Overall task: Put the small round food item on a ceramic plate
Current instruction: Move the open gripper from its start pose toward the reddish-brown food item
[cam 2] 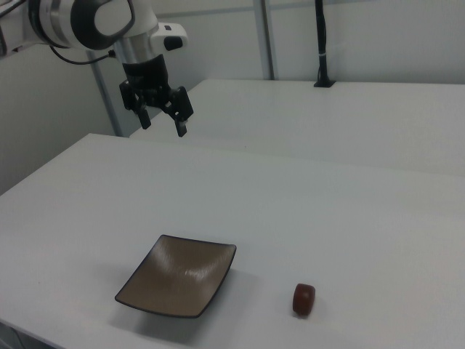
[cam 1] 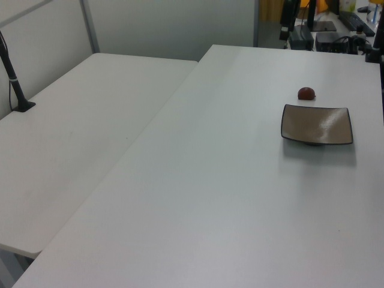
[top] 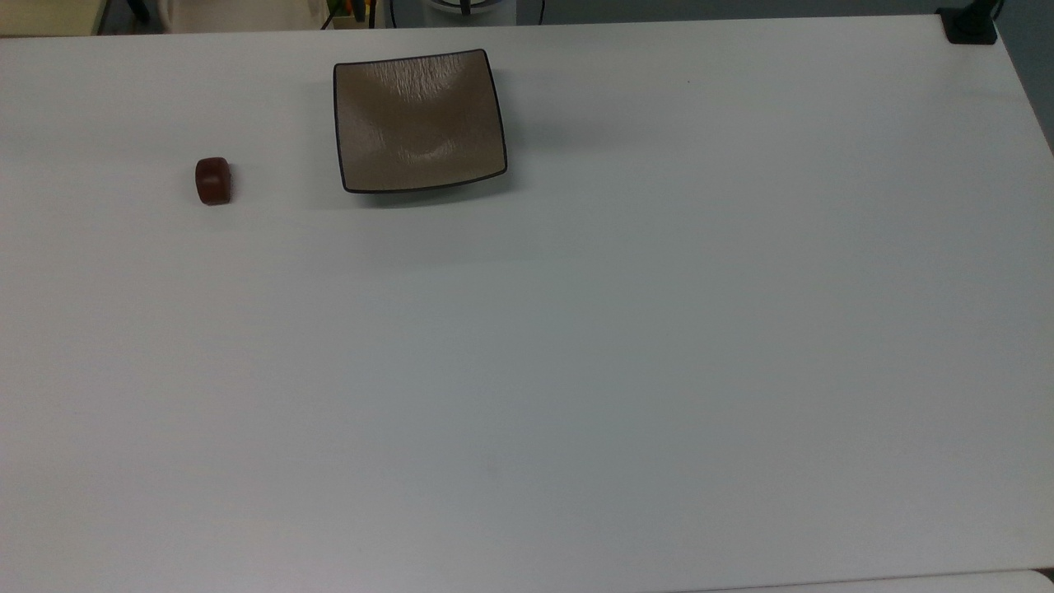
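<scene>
Gripper [cam 2: 163, 121] hangs high above the tabletop [top: 576, 371], fingers spread apart, holding nothing, well away from both objects. Small round food item [top: 213, 180] lies on bare tabletop, near the ceramic plate [top: 418, 120] but clear of it, on the top view's left.

Risks, as judged: the item is a glossy, stubby rounded chunk, so it may roll or squirt out of a pinch. It is tiny, so an off-centre descent could nudge it away. Plate is square, beige-brown, dark-rimmed, with upturned corners and a textured sunken centre; a low carry could clip a raised corner.
</scene>
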